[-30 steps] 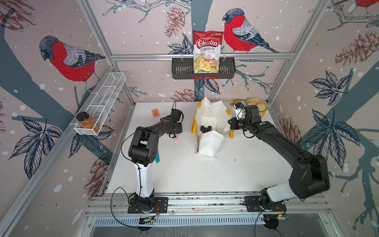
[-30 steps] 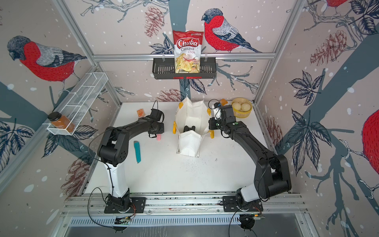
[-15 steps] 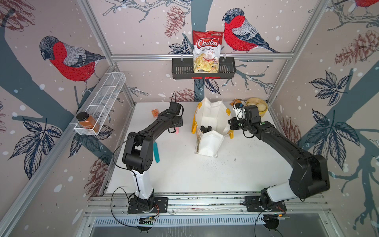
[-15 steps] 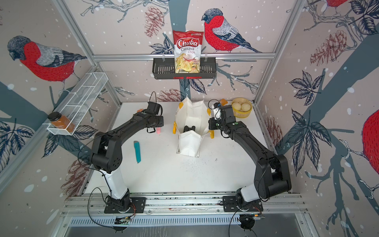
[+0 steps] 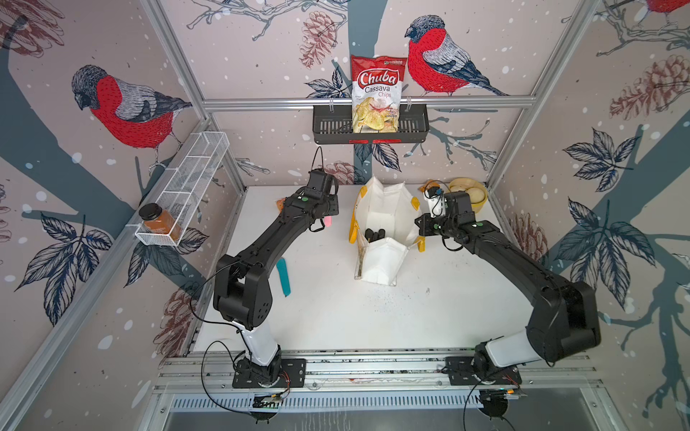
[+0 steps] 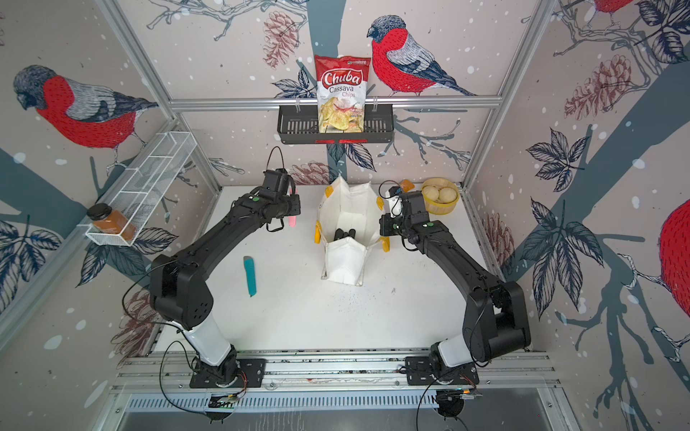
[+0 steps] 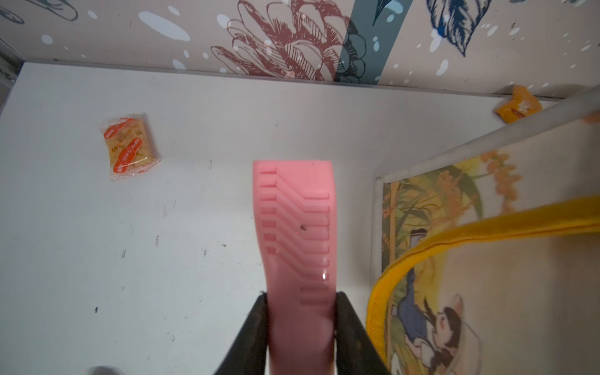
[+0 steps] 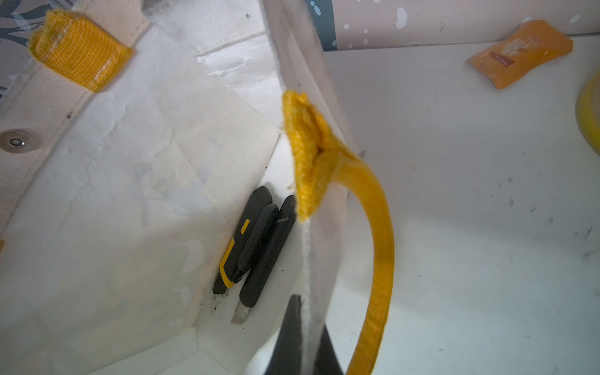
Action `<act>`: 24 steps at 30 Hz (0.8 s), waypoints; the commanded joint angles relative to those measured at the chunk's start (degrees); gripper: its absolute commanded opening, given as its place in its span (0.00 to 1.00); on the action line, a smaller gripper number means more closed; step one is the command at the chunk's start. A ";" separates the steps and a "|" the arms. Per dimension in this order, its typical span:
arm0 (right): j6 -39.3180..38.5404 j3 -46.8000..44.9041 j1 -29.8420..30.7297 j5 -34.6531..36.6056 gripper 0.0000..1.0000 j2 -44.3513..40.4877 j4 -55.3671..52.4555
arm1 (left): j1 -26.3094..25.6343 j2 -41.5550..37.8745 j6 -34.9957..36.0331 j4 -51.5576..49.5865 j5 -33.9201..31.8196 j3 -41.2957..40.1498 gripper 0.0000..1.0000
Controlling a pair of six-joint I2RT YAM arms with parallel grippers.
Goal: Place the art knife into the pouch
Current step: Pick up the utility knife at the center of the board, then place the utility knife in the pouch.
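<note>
My left gripper [image 7: 300, 300] is shut on a pink art knife [image 7: 297, 246], which sticks out ahead of the fingers above the table, just left of the pouch. In both top views the pink knife [image 5: 328, 221] [image 6: 293, 221] hangs under that gripper. The pouch [image 5: 384, 253] [image 6: 345, 261] is a white tote with yellow handles, standing open. My right gripper [image 8: 306, 311] is shut on its right rim [image 8: 313, 259]. Black art knives [image 8: 259, 246] lie at the pouch's bottom. A teal art knife [image 5: 283, 277] [image 6: 249, 276] lies on the table beside the left arm.
A yellow bowl [image 5: 468, 192] holding round pale items sits at the back right corner. A wrapped snack [image 7: 128, 146] lies at the back left, an orange packet [image 8: 519, 52] by the back wall. A black basket [image 5: 328, 128] with a chips bag hangs above.
My left arm has stretched toward the back wall, lifting the pink knife well up off the table, and the teal knife now shows fully. The right arm and pouch have not moved.
</note>
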 commanded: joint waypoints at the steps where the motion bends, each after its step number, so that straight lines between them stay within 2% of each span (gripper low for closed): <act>1: 0.14 0.53 0.23 -0.22 0.00 -0.24 0.86 | -1.60 -0.76 0.70 -2.11 -1.37 3.10 0.32; 16: -0.03 -0.35 0.22 -0.38 0.00 -0.73 1.28 | -11.25 1.82 2.88 -5.07 -7.56 16.44 0.32; 24: -0.12 -0.55 0.17 -0.40 0.00 -0.99 1.31 | -16.90 7.96 3.93 -7.48 -7.41 25.19 0.32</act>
